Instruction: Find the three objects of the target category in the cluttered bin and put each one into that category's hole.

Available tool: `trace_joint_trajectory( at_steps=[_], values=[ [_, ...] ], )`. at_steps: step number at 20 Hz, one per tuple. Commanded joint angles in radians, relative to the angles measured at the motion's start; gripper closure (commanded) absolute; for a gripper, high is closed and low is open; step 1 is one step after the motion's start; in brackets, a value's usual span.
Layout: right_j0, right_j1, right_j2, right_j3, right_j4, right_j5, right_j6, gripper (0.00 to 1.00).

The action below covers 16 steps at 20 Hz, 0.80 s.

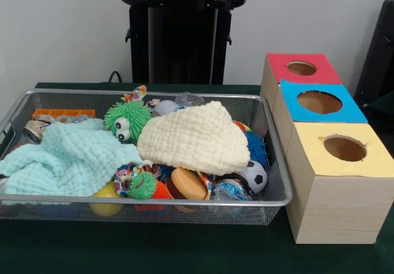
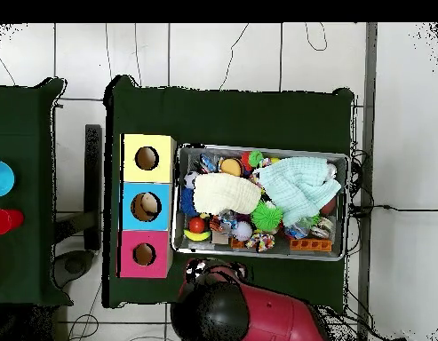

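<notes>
The wire-mesh bin (image 1: 148, 201) sits on the green table, full of toys; it also shows in the overhead view (image 2: 258, 148). A see-through crinkled bottle (image 1: 188, 99) peeks out at the bin's back, behind a cream cloth (image 1: 194, 138). Another clear, bluish bottle (image 1: 230, 189) lies at the front right by a small soccer ball (image 1: 253, 175). A third bottle does not show. The blue-panelled hole (image 1: 319, 102) is the middle of three boxes right of the bin, and it also shows in the overhead view (image 2: 146, 206). The gripper's fingers show at the top of the front view.
A mint cloth (image 1: 68, 157) covers the bin's left half. A green fuzzy toy (image 1: 126, 119) and an orange block (image 1: 63, 112) lie near it. The red-panelled hole (image 1: 301, 68) and the yellow-panelled hole (image 1: 345, 148) flank the blue one. The robot's pedestal (image 1: 181, 34) stands behind the bin.
</notes>
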Motion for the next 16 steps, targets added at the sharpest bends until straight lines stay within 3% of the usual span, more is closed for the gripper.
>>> trace_joint_trajectory(
  at_steps=[1, 9, 16],
  values=[
    [-0.088, 0.024, 0.105, 0.089, -0.088, -0.021, -0.151, 0.00],
    [-0.110, 0.045, 0.151, 0.114, -0.118, -0.087, -0.091, 0.00],
    [-0.080, 0.099, 0.181, 0.030, -0.146, -0.051, -0.038, 0.00]
  ],
)
